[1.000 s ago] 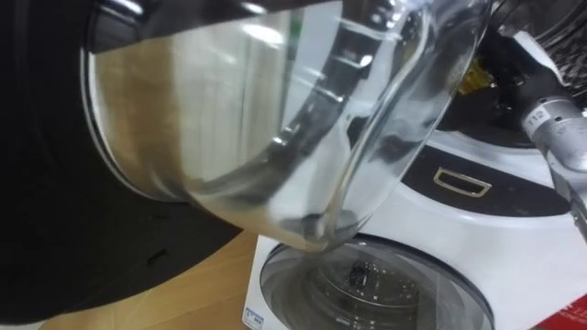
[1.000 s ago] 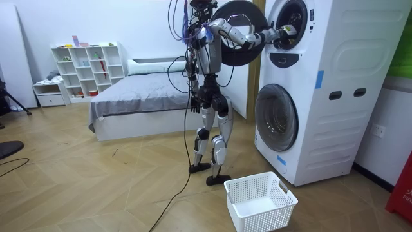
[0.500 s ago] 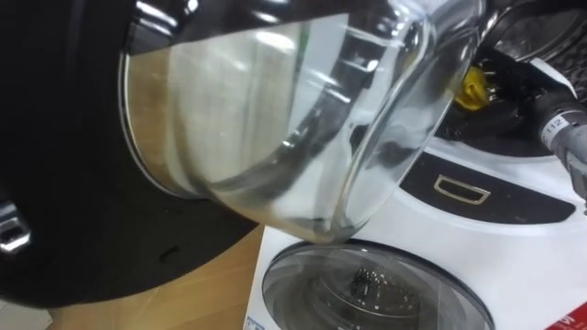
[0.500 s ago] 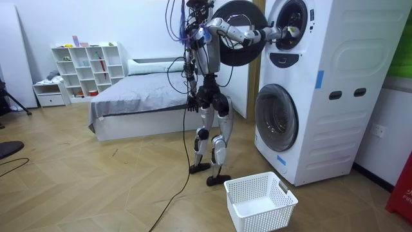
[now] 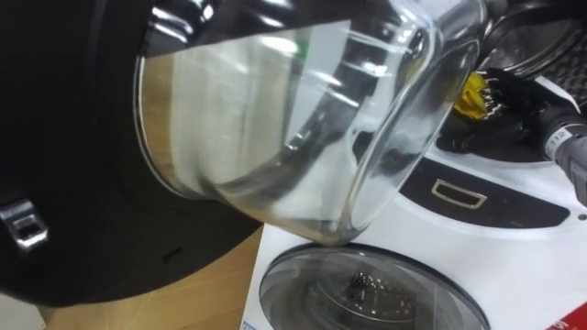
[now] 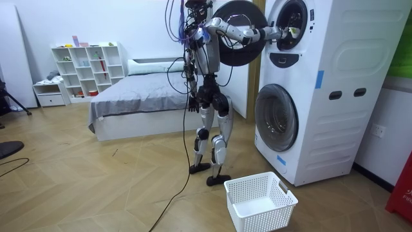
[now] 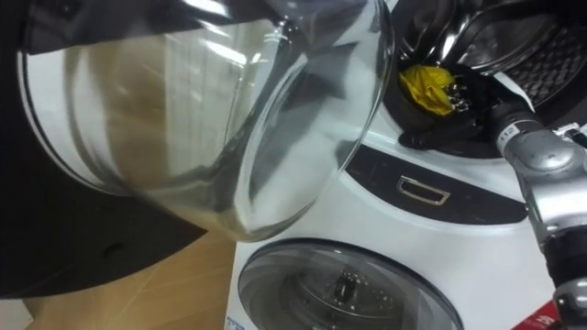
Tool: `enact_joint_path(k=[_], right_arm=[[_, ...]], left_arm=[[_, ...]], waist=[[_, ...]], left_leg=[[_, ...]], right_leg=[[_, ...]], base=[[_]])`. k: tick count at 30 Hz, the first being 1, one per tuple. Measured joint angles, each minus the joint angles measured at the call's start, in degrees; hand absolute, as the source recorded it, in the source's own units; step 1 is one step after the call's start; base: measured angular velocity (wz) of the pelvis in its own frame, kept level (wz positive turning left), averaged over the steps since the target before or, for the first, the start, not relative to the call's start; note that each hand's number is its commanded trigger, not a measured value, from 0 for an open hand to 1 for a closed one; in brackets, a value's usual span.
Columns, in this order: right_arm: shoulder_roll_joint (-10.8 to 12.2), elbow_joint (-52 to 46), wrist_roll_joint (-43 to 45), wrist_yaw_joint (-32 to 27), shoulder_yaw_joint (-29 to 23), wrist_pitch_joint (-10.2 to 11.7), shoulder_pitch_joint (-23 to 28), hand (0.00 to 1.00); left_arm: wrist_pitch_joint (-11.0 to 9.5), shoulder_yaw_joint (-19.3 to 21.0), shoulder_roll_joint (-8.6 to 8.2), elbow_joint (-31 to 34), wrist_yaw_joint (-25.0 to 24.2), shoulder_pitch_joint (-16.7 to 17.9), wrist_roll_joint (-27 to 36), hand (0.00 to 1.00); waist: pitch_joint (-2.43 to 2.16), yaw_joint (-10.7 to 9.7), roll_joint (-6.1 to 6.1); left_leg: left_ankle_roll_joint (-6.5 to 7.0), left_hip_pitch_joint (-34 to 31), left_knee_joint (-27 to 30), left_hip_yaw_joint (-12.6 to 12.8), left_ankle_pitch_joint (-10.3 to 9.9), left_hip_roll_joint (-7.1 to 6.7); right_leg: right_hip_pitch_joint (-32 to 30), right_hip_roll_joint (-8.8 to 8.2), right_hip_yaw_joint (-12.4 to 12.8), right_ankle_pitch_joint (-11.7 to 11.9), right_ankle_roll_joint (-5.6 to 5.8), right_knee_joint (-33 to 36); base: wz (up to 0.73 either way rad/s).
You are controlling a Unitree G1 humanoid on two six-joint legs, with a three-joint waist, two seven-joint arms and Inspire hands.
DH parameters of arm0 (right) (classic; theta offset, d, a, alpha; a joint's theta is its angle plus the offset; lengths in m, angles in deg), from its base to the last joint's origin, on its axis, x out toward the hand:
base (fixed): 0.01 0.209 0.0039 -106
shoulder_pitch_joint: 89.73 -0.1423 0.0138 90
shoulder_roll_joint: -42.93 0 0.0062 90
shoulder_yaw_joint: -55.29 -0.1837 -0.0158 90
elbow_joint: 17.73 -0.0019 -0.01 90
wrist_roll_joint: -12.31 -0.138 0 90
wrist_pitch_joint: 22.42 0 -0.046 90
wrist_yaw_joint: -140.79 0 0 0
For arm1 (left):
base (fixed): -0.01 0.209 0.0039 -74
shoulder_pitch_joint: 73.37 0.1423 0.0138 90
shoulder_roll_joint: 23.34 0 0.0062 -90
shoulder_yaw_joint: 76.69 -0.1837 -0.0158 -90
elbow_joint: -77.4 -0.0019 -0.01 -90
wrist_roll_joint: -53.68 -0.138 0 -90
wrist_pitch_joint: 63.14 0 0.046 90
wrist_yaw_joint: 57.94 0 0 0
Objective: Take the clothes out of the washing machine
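Observation:
A yellow cloth (image 7: 425, 88) lies at the mouth of the upper machine's drum (image 7: 514, 41). My right hand (image 7: 466, 112) reaches into that opening from the right, its dark fingers curled on the cloth's edge. The same cloth (image 5: 471, 90) and hand (image 5: 506, 103) show past the rim of the open door. That door's clear glass bowl (image 5: 293, 119) swings out close in front of me and hides the drum's left part. In the room view I stand facing the stacked machines, right arm raised to the drum (image 6: 288, 24), left hand (image 6: 191, 103) hanging by my hip.
The lower machine (image 5: 367, 293) sits under the drum with its round door shut. A white laundry basket (image 6: 261, 201) stands on the wooden floor before the machines, beside my feet. A bed (image 6: 129, 103) and a white shelf (image 6: 87, 64) are behind me.
The view has shifted a little. My right hand's fingers and more of the yellow cloth now show at the drum's mouth, past the door's rim.

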Motion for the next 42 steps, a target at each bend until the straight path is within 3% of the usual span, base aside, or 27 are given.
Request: enact_joint_path(k=[7, 13, 15, 18, 22, 34, 35, 36, 37, 38, 39, 40, 42], right_arm=[[-0.87, 1.32, -5.38, 1.60, -0.34, -0.02, -0.74, 0.00], [-1.37, -0.22, -10.60, 2.36, -1.06, -0.27, -0.75, 0.00], [-1.70, -0.20, -17.97, 2.27, -4.80, -0.62, -0.81, 0.00], [-2.22, -0.22, -25.53, 2.29, -6.01, -1.76, -0.83, 0.00], [-2.25, -0.10, -30.42, 2.30, -8.34, -2.83, -0.80, 0.00], [-2.77, -0.16, -37.60, 4.08, -8.37, -4.80, -0.53, 0.00], [-2.78, -0.14, -37.48, 4.22, -8.36, -4.91, -0.51, 0.00], [-2.88, -0.12, -36.89, 4.24, -8.41, -4.94, -0.20, 0.00], [-3.61, -0.04, -36.54, 4.28, -8.56, -5.00, 0.28, 0.00], [-6.19, 0.11, -36.20, 4.27, -10.04, -5.04, 1.72, 0.00], [-6.59, 0.88, -34.93, 3.90, -11.38, -5.18, 2.44, 0.00], [-6.59, 1.15, -33.73, 3.90, -11.27, -5.25, 2.44, 0.00], [-6.59, 1.46, -27.91, 4.31, -11.23, -5.26, 2.41, 0.00]], left_arm=[[-0.91, 0.00, -0.01, 0.31, 0.00, 0.55, -0.04, 0.00], [-0.90, 0.01, -0.46, 1.00, 0.15, 2.35, -0.04, 0.00], [-0.91, 0.37, -0.46, 0.99, 1.32, 2.57, -0.04, 0.00], [-0.95, 1.48, -0.45, 0.98, 2.29, 2.51, -0.07, 0.00], [-1.05, 1.58, -0.57, 0.79, 2.22, 2.36, -0.20, 0.00], [-1.70, 2.14, -0.65, 0.75, 2.21, 2.76, -1.19, 0.00], [-2.05, 2.13, -0.57, 0.46, 2.20, 2.71, -1.21, 0.00], [-2.51, 2.00, -0.31, 0.16, 2.18, 1.87, -1.42, 0.00], [-2.52, 1.77, -0.50, 0.25, 2.20, 1.61, -1.68, 0.00], [-2.39, 0.11, -0.61, 0.68, 2.16, 0.33, -2.12, 0.00], [-2.05, -0.90, -0.41, 0.74, 2.18, 0.36, -2.02, 0.00], [-1.66, -1.18, -0.22, 0.50, 2.18, 0.63, -1.99, 0.00], [-0.07, -1.29, 0.00, -0.09, 2.16, 1.84, -1.90, 0.00]], waist=[[0.17, -0.51, 0.38], [-0.20, -2.04, 1.27], [-0.30, -2.66, 1.82], [-0.48, -2.79, 2.07], [-0.48, -3.02, 2.08], [-0.49, -4.59, 1.98], [-0.29, -4.55, 1.34], [1.14, -4.41, -0.95], [1.02, -4.71, -1.46], [0.72, -4.81, -0.98], [0.43, -3.82, -1.13], [0.58, -3.54, -0.93], [0.67, -2.52, -0.71]], left_leg=[[0.00, -0.28, 0.49, 0.54, 0.00, 0.08], [-0.01, -0.13, 0.50, 3.52, 0.00, 0.42], [-0.01, 0.09, 0.41, 4.50, 0.01, 0.53], [-0.02, 0.94, -0.15, 5.43, 0.01, 0.76], [-0.03, 1.53, -0.88, 5.48, 0.02, 0.80], [-0.04, 3.54, -0.64, 8.60, 0.01, 0.52], [-0.26, 2.39, 2.01, 9.21, -0.12, 0.14], [-2.35, -3.23, 11.61, 9.82, -1.10, -0.83], [-3.59, -5.53, 10.33, 9.17, -1.48, -0.41], [-2.36, -9.04, 7.23, 8.73, 0.76, 1.71], [-1.53, -8.74, 7.31, 11.45, 1.10, 1.90], [-1.53, -8.44, 7.33, 12.26, 1.10, 2.06], [-1.47, -6.74, 6.95, 14.20, 1.09, 2.49]], right_leg=[[0.01, -0.03, 0.08, 0.00, 0.00, -0.06], [0.11, -0.03, 0.40, 0.00, 0.00, -0.05], [0.07, -0.03, 0.39, 0.00, 0.00, -0.07], [0.34, 0.18, 0.35, 0.00, 0.00, -0.15], [0.47, 0.31, 0.27, 0.00, 0.00, -0.15], [2.68, 0.13, 0.27, 0.02, -0.02, -0.90], [3.49, -1.03, 1.09, 0.23, -0.04, -1.13], [4.54, -3.84, 5.91, 0.34, 0.22, -1.92], [4.11, -4.22, 8.21, 0.48, 0.44, -1.84], [2.01, -4.12, 9.83, -0.47, 2.01, -0.08], [0.75, -3.90, 9.04, -1.27, 3.49, 1.71], [0.69, -3.73, 8.60, -1.25, 3.54, 1.95], [0.91, -2.99, 5.41, 0.00, 2.77, 1.06]], base=[[0.06], [0.04], [0.00], [-0.09], [-0.05], [-0.07], [0.13], [0.27], [0.62], [0.33], [0.16], [-0.38], [-0.31]])
